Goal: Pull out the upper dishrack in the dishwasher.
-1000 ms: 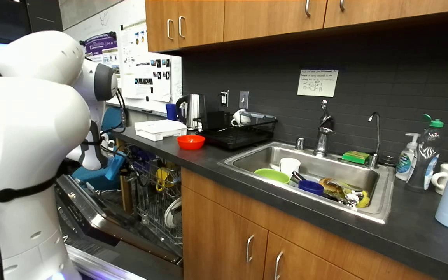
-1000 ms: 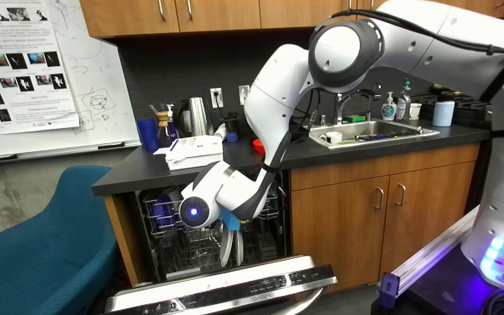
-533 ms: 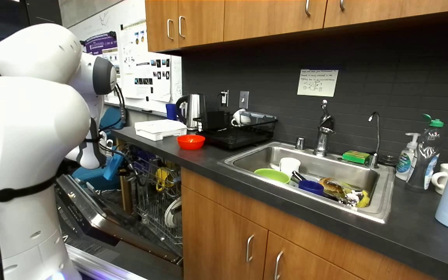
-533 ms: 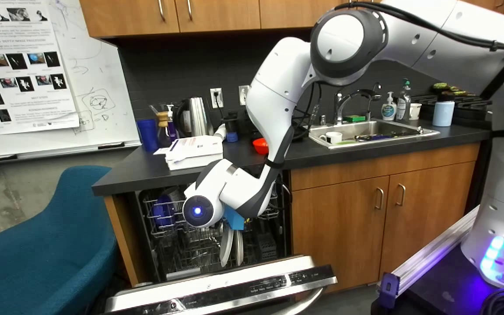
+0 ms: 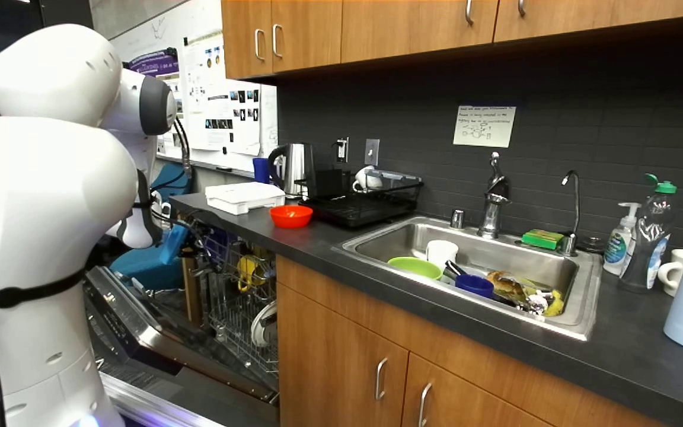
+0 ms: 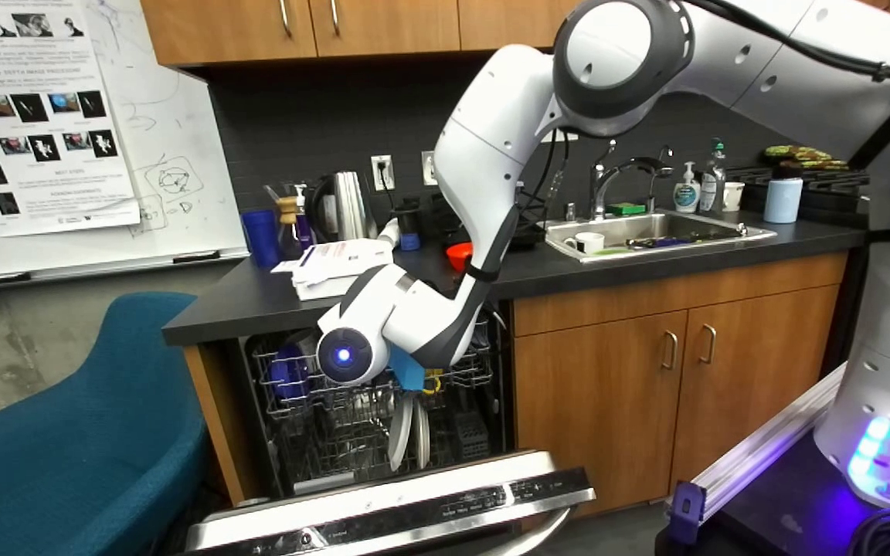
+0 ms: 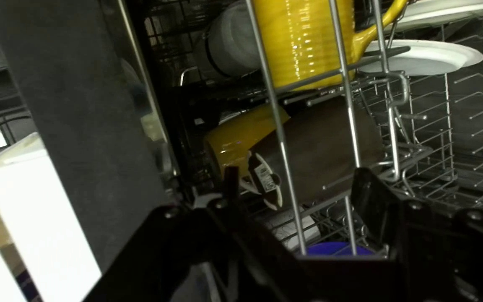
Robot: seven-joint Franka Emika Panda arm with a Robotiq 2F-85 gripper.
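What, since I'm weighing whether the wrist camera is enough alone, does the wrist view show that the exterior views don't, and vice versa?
Only the wrist view: the printed label on the end of a brown cup, and a clear close look at the gripper, standing open.

Only the exterior views, both of them: the sink, the red bowl, the lowered dishwasher door and the teal chair.

Shared: wires of the upper dishrack, the yellow mug and white plates.

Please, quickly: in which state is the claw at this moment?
Claw: open, jaws apart, holding nothing; wires of the upper dishrack show between them in the wrist view.
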